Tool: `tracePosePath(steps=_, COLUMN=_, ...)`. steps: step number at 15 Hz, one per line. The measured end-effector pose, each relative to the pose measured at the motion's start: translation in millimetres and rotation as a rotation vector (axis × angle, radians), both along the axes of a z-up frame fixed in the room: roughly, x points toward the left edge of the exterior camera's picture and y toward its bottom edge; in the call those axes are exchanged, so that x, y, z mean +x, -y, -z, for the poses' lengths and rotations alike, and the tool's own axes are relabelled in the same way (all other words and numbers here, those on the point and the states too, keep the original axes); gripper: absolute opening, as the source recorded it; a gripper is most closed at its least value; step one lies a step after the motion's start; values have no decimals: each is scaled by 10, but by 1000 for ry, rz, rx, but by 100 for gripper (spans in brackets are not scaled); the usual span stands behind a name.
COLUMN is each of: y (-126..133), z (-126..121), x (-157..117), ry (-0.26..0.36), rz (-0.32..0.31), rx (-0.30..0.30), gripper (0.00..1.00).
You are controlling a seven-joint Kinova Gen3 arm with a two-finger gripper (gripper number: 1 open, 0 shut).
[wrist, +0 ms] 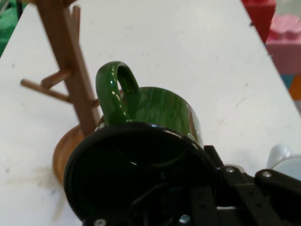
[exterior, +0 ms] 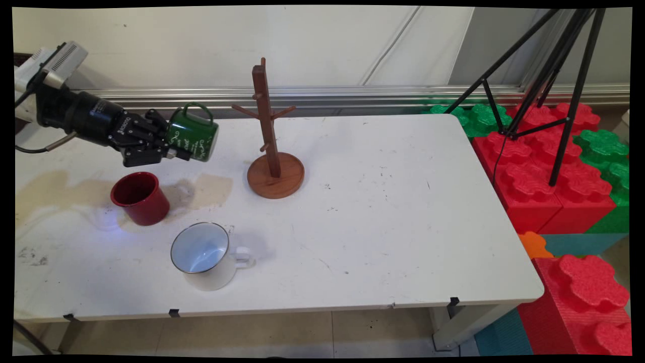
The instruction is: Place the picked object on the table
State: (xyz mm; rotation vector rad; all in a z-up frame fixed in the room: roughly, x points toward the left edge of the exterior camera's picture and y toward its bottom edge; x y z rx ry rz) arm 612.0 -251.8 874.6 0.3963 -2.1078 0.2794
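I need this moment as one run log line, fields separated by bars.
end effector: shut on green mug | mug: lifted, sideways, handle up | nearest: mug tree | below: red mug, white mug

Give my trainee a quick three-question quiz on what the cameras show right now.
1. True or false: the gripper holds the green mug above the table.
2. Which mug stands nearest the table's front edge? A) red mug B) white mug C) green mug
3. Fill in: the green mug's handle points ____.

Key: 1 true. 2 B. 3 up; the mug lies on its side in the grip, left of the wooden mug tree.
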Motion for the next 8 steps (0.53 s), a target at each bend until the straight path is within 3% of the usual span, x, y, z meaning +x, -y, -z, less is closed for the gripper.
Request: tracePosePath(steps=8, y=134, z=116, x=366, ry=165, rz=-25, rx=-48, gripper=0)
